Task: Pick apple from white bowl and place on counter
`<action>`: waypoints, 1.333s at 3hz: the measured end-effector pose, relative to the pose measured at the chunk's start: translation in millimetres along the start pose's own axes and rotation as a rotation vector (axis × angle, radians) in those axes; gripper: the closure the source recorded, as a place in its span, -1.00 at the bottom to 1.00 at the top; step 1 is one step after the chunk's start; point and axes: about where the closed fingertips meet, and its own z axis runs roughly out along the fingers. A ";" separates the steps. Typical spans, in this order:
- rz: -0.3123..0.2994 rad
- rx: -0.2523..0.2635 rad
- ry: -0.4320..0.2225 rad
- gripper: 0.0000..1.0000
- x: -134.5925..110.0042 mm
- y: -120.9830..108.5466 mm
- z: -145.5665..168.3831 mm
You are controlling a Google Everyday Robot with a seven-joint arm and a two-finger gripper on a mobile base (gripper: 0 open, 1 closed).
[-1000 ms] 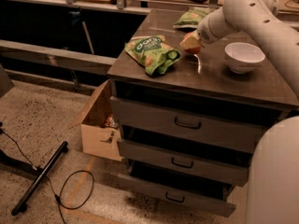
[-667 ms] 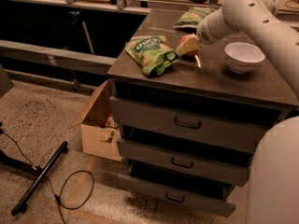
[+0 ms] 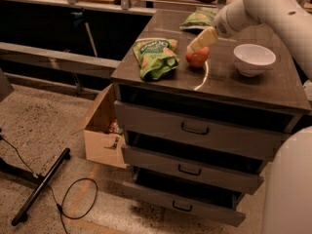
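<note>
The apple (image 3: 197, 58) is small and reddish-orange. It sits on the dark glossy counter (image 3: 229, 82), left of the white bowl (image 3: 253, 58), which shows nothing inside. My gripper (image 3: 196, 46), pale cream, reaches down from the white arm at the upper right. It is directly over the apple and touches or nearly touches its top. The part of the apple behind the gripper is hidden.
A green snack bag (image 3: 156, 56) lies on the counter left of the apple, and another (image 3: 200, 18) lies at the back. The cabinet has three handled drawers (image 3: 195, 128). An open cardboard box (image 3: 100, 130) stands on the floor at its left, beside a black cable (image 3: 73, 204).
The gripper has risen slightly up and to the right. The apple now shows below it, on the counter. The bowl and back bag have not moved.
</note>
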 end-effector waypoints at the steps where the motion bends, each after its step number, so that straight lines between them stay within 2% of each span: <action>1: 0.013 0.072 -0.040 -1.00 -17.9 -31.9 -47.8; 3: 0.004 0.205 -0.052 -1.00 -23.2 -84.3 -144.3; 4: 0.004 0.205 -0.052 -1.00 -23.2 -84.2 -144.2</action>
